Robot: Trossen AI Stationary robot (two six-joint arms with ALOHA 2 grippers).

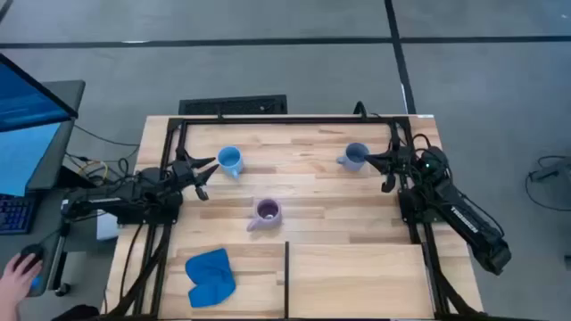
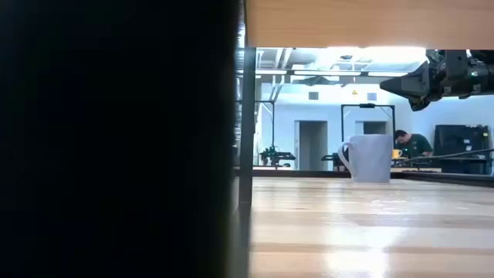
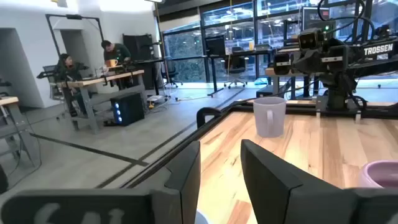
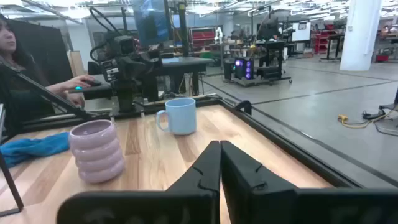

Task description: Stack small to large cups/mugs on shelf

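Three mugs stand upright on the tabletop [image 1: 312,192]. The sky-blue mug [image 1: 230,160] is at the far left, the grey-blue mug [image 1: 355,156] at the far right and the ribbed lilac mug [image 1: 267,212] in the middle. My left gripper [image 1: 207,176] is open just left of the sky-blue mug, and its fingers [image 3: 186,171] hold nothing. My right gripper [image 1: 373,162] is shut and empty, just right of the grey-blue mug [image 2: 370,158] and above its height [image 2: 405,83]. The shelf [image 1: 357,276] stands at the near right.
A bright blue cloth [image 1: 211,275] lies at the near left, on the tabletop. Black rails [image 1: 285,120] frame the table's far edge and sides, and a post [image 1: 285,276] stands at the shelf's left edge. A person's hand [image 1: 22,266] rests on a mouse beyond the left edge.
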